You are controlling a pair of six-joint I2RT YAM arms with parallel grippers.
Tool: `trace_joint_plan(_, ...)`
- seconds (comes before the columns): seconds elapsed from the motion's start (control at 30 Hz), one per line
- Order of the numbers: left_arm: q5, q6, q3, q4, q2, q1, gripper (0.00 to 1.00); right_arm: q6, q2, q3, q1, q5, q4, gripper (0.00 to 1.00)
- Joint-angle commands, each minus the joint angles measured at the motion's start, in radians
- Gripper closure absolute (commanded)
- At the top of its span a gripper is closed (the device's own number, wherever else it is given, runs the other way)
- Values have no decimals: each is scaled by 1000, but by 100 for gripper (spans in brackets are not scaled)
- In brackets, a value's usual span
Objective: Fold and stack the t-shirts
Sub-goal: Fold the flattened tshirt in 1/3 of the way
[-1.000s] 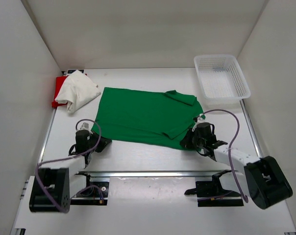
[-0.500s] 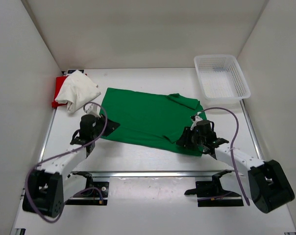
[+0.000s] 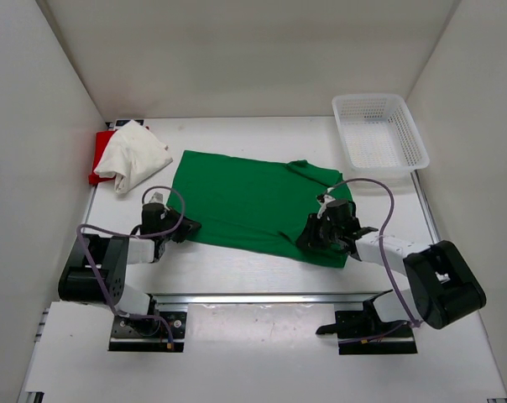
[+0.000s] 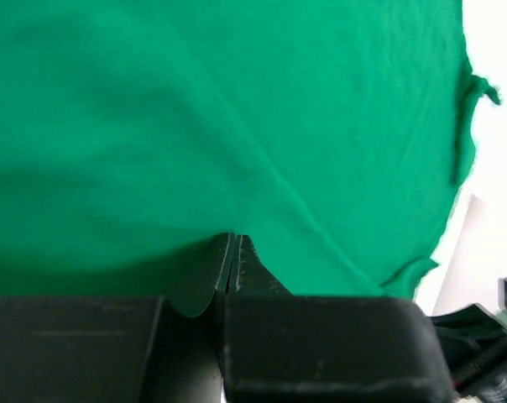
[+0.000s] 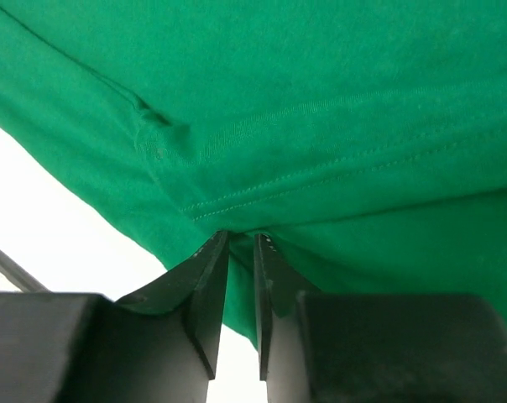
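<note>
Three white walls (image 3: 237, 59) box in one white tabletop (image 3: 237, 273), which has one metal rail (image 3: 262, 296) along its near edge. On it I count three shirts, one basket and my own two arms. The green shirt (image 3: 245, 197) is the largest. It lies spread flat across the middle, with a fold of cloth lying over its far right corner. My left arm (image 3: 111, 252) reaches to that shirt's near left corner, and my right arm (image 3: 405, 252) to its near right corner. The single basket (image 3: 378, 98), white mesh, sits at the far right corner, right beside the green shirt. The white shirt (image 3: 136, 155) lies crumpled at the far left on top of the red shirt (image 3: 100, 151), of which only a strip shows by the left wall. My left jaws are closed tight with their tips resting on the green shirt, and no fold of cloth shows pinched between them. My right jaws stand a thin slit apart with the hem bunched at their tips; whether they grip it I cannot tell.
</note>
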Motion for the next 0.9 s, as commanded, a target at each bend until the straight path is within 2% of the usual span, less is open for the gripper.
trace_joint_plan(0.0, -15, -7, -61, 63, -52, 37, 94, -24, 22, 43, -2, 19, 34, 84)
trace_joint_plan(0.2, -36, 16, -121, 36, -117, 44, 94, -38, 99, 112, -42, 7, 57, 89)
trace_joint_plan(0.3, -39, 26, -155, 17, -166, 74, 94, -49, 156, 205, -53, 11, 57, 90)
trace_joint_plan(0.4, -52, 45, -182, -35, -235, 77, 94, -64, 279, 325, -60, 10, 49, 91)
trace_joint_plan(0.47, -58, 62, -189, -64, -293, 87, 93, -60, 342, 455, -65, -33, 40, 92)
trace_joint_plan(0.6, -40, 88, -187, -142, -383, 175, 93, -90, 366, 581, -21, 12, -33, 92)
trace_joint_plan(0.67, -46, 88, -175, -155, -448, 160, 92, -104, 329, 563, 1, 40, -44, 91)
trace_joint_plan(0.77, -113, 129, -120, -204, -480, 47, 91, -95, 183, 401, 35, 95, -9, 91)
trace_joint_plan(0.87, -132, 128, -97, -187, -454, 2, 91, -76, 107, 249, 41, 85, 3, 92)
